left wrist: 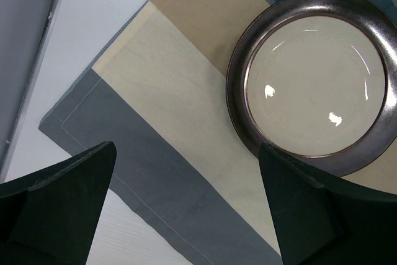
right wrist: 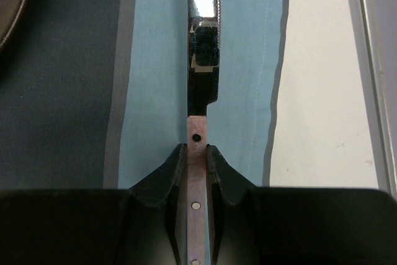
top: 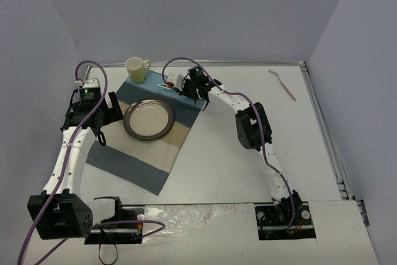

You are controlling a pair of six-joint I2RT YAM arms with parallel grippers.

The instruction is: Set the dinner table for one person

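The dinner table (top: 248, 172) is a large white top with metal edge rails. A blue-and-beige striped placemat (top: 139, 159) lies on its left part. A brown-rimmed cream plate (top: 149, 119) sits on the mat and also shows in the left wrist view (left wrist: 316, 85). My right gripper (top: 189, 88) is at the mat's far end. In its wrist view it (right wrist: 196, 150) is shut on the pink riveted handle of a knife (right wrist: 203, 41), whose blade lies over the light-blue stripe. My left gripper (top: 102, 116) is open and empty over the mat's left edge (left wrist: 187, 150), beside the plate.
A pale yellow mug (top: 136, 68) stands on the mat's far corner. A pink fork (top: 282, 84) lies at the far right of the table. The back rail (right wrist: 369, 60) runs close beyond the mat's far edge. Grey walls enclose three sides.
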